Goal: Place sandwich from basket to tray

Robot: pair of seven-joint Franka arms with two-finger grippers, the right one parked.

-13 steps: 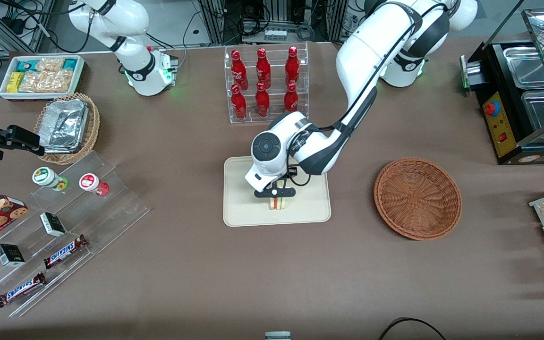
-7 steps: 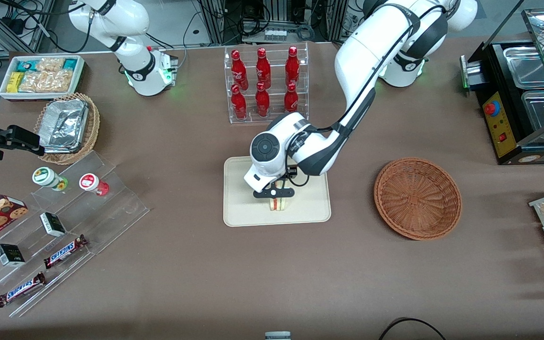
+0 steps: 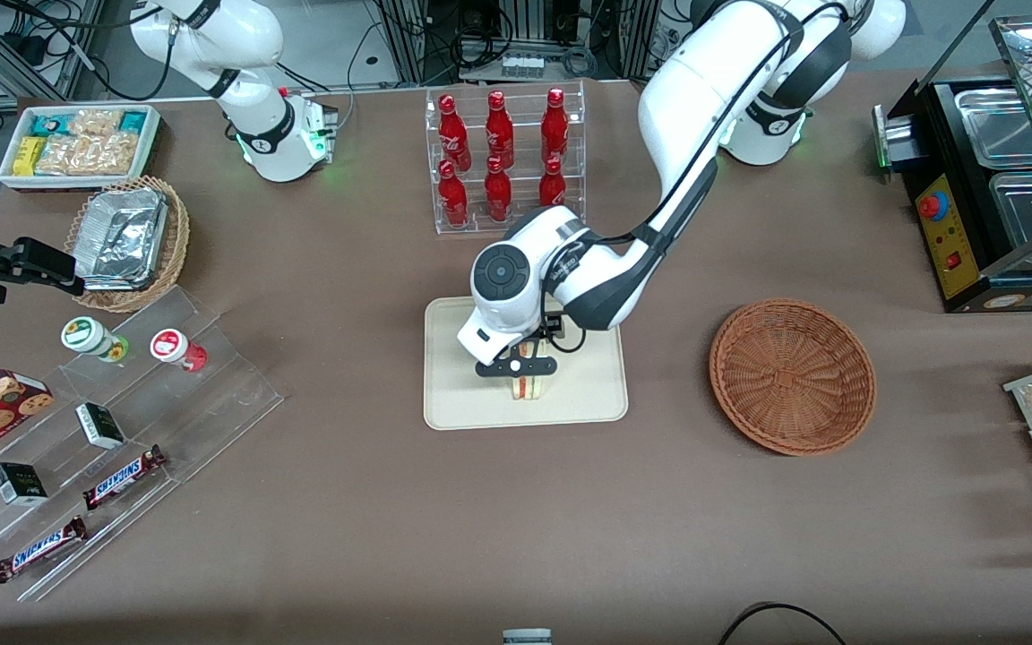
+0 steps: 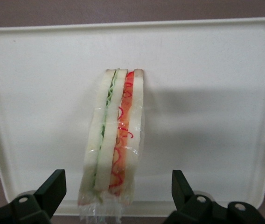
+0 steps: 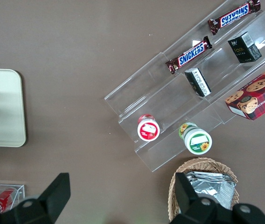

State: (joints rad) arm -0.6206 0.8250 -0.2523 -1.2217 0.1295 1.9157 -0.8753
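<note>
The sandwich (image 3: 529, 387) stands on its edge on the cream tray (image 3: 462, 403), its red, pink and green layers showing; it also shows in the left wrist view (image 4: 116, 140). The tray also shows in the left wrist view (image 4: 216, 93). My left gripper (image 3: 519, 367) is just above the sandwich, open, its fingers (image 4: 53, 186) wide apart on either side of the sandwich and clear of it. The reddish-brown wicker basket (image 3: 792, 374) sits empty beside the tray, toward the working arm's end of the table.
A clear rack of red bottles (image 3: 503, 157) stands farther from the camera than the tray. A tan basket with foil containers (image 3: 129, 240), a white snack bin (image 3: 77, 143) and a clear stepped stand with snacks (image 3: 113, 430) lie toward the parked arm's end. A black appliance (image 3: 991, 197) sits at the working arm's end.
My left gripper has risen slightly from the sandwich, which stays standing on the tray.
</note>
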